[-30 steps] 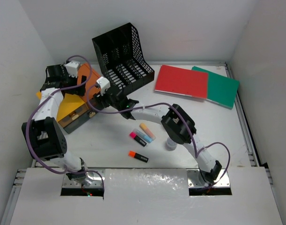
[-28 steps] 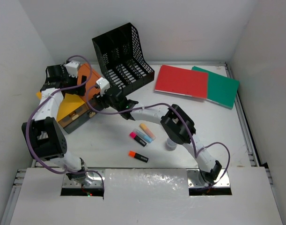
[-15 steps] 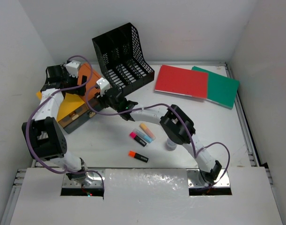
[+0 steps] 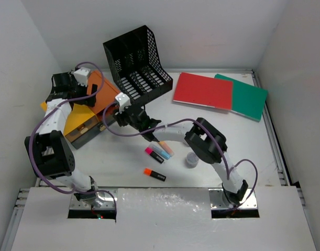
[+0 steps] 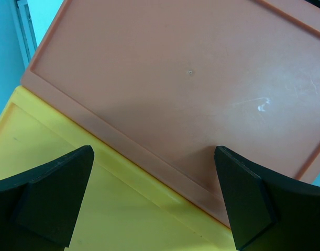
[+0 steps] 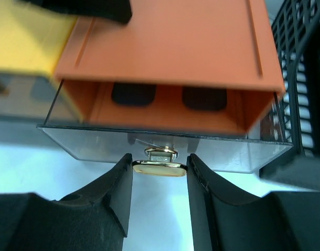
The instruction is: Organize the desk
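Observation:
The white desk (image 4: 123,157) carries an orange and yellow drawer box (image 4: 99,83) at the far left. My right gripper (image 6: 160,170) is shut on the gold knob (image 6: 158,168) of the box's clear drawer (image 6: 86,141), which stands pulled out a little; it also shows in the top view (image 4: 118,112). My left gripper (image 5: 154,198) is open above the box's orange top (image 5: 191,78), next to the yellow top (image 5: 70,209), holding nothing. In the top view it (image 4: 70,83) sits over the box's far end.
A black mesh file rack (image 4: 138,61) stands right behind the box. Three highlighters (image 4: 158,151) and an orange marker (image 4: 154,174) lie mid-desk beside a small grey cup (image 4: 191,159). A red folder (image 4: 202,90) and a green one (image 4: 250,97) lie at the far right.
My right gripper has moved right and toward the near edge with the knob in it, and the clear drawer has slid out of the box. The left arm has not moved.

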### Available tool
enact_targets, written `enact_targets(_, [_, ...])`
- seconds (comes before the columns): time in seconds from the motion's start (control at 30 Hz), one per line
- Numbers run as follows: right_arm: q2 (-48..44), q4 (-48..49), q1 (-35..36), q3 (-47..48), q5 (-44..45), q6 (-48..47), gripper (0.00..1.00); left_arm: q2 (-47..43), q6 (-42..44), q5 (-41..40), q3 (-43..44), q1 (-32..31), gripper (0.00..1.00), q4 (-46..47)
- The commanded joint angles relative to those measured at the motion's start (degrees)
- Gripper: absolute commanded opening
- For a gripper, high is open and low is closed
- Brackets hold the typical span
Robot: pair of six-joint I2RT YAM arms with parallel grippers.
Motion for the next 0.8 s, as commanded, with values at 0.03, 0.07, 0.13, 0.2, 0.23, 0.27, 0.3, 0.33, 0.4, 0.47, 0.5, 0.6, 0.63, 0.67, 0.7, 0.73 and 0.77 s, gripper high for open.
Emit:
enact_targets(0.03, [-7.9,2.2,1.1,-7.5,0.0,-0.4,0.0,1.8,0.4,-2.6,-0.8,0.8,0.99,-1.1])
enact_targets(0.07, [-9.9,2.2,1.3,-8.8,-0.2,-0.4,0.0,1.8,0.3,-2.7,-0.8,0.8,0.99,-1.1])
enact_targets(0.13, [-12.0,2.3,1.9,-13.1,-0.7,-0.4,0.0,2.1,0.2,-2.8,-0.7,1.0,0.99,-1.1])
enact_targets(0.2, [-15.2,2.7,2.6,-16.1,-0.8,-0.6,0.0,2.3,0.2,-3.0,-0.5,1.1,0.99,-1.1])
enact_targets(0.23, [-16.2,2.9,2.8,-18.9,-0.7,-0.6,0.0,2.5,0.1,-3.1,-0.4,1.1,0.99,-1.0])
enact_targets(0.27, [-17.2,2.9,3.0,-20.3,-0.6,-0.3,0.0,2.5,0.1,-3.3,-0.3,1.1,0.99,-1.0])
enact_targets(0.3, [-18.1,2.9,3.2,-21.5,-0.6,-0.3,0.0,2.7,0.0,-3.3,-0.2,1.1,0.99,-1.0])
enact_targets(0.33, [-19.6,2.9,3.3,-23.3,-0.6,-0.1,0.0,2.7,0.0,-3.3,-0.2,1.1,0.99,-1.0])
enact_targets(0.4, [-20.8,2.5,3.4,-24.4,-0.6,-0.3,0.02,2.8,-0.1,-3.3,-0.2,1.1,0.99,-1.0])
enact_targets(0.47, [-21.7,1.9,3.4,-24.8,-0.8,-1.1,0.3,2.9,-0.1,-3.3,-0.2,1.1,0.99,-0.9])
enact_targets(0.5, [-22.0,1.4,3.4,-24.3,-0.9,-1.6,0.41,2.9,0.0,-3.2,-0.1,1.1,0.99,-1.1])
enact_targets(0.6, [-24.3,-3.0,3.4,-23.7,-1.5,-2.5,0.74,2.8,0.2,-2.4,0.8,1.1,0.99,-2.1])
enact_targets(0.63, [-25.4,-4.2,3.4,-24.0,-1.9,-2.5,0.8,2.7,0.2,-2.2,1.1,1.1,1.0,-2.3])
enact_targets(0.67, [-28.0,-6.3,3.4,-24.3,-2.5,-2.6,0.92,2.5,0.4,-1.8,1.3,1.1,1.0,-2.6])
enact_targets(0.7, [-29.6,-7.3,3.4,-25.3,-2.9,-2.8,0.98,2.4,0.4,-1.5,1.5,1.1,1.0,-2.7])
enact_targets(0.73, [-31.2,-9.7,3.4,-25.9,-3.6,-3.0,0.99,2.1,0.5,-1.1,2.2,1.1,1.0,-2.9])
enact_targets(0.77, [-34.6,-10.9,3.4,-26.4,-3.7,-3.2,0.99,2.0,0.4,-0.4,2.6,1.0,1.0,-3.1])
